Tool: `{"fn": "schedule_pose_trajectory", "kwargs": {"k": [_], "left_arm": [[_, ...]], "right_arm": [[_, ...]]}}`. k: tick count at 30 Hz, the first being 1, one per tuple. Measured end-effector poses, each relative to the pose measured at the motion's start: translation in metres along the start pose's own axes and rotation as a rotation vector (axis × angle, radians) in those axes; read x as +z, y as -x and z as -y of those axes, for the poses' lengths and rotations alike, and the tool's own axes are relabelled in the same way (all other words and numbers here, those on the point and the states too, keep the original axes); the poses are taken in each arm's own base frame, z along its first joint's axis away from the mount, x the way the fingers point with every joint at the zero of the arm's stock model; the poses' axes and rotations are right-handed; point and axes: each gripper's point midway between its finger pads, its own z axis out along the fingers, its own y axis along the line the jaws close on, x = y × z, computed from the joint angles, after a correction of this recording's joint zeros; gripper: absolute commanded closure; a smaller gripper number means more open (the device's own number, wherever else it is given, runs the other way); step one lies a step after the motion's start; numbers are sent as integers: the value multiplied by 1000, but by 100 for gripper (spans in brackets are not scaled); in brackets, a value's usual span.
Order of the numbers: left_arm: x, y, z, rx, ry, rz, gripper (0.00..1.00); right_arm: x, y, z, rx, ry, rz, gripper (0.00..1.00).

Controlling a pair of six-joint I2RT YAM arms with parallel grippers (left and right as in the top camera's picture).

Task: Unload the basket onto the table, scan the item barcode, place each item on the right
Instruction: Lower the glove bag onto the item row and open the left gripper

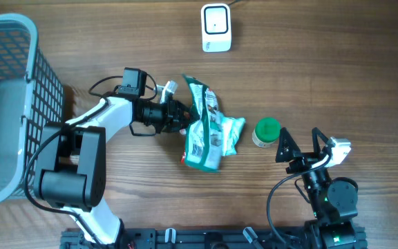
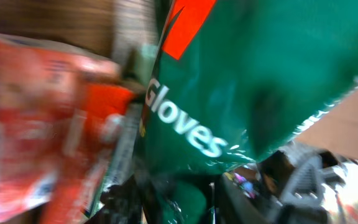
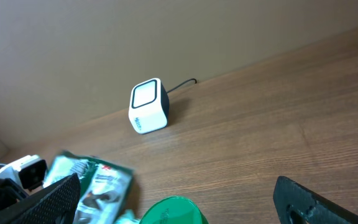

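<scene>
Roughly mid-counter, the green packet of gloves is held up off the counter, bent, with its long side running from the far edge toward the near one. The left end effector is pressed against the packet's left edge. The left wrist view is a close blur of green film and the word "Gloves", and its jaws are partly open, with the packet between them, though I cannot tell whether they are moving. A red-orange smear to the left in that view is a separate red packet on the counter.

The white scanner stands well beyond the packet near the far edge, its cable trailing away. A green-lidded jar sits just to the right of the packet. Beside it, the right end effector hangs with its fingers spread wide and nothing between them. A grey basket stands at the far left.
</scene>
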Motion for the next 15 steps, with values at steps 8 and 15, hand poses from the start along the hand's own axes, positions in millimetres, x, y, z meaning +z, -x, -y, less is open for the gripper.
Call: {"fn": "schedule_pose_trajectory", "kwargs": {"k": [8, 15], "left_arm": [[-14, 16, -16, -18, 66, 75, 41], [-55, 42, 21, 73, 51, 212, 0]], "right_arm": [[0, 0, 0, 0, 0, 0, 0], [0, 0, 0, 0, 0, 0, 1]]}}
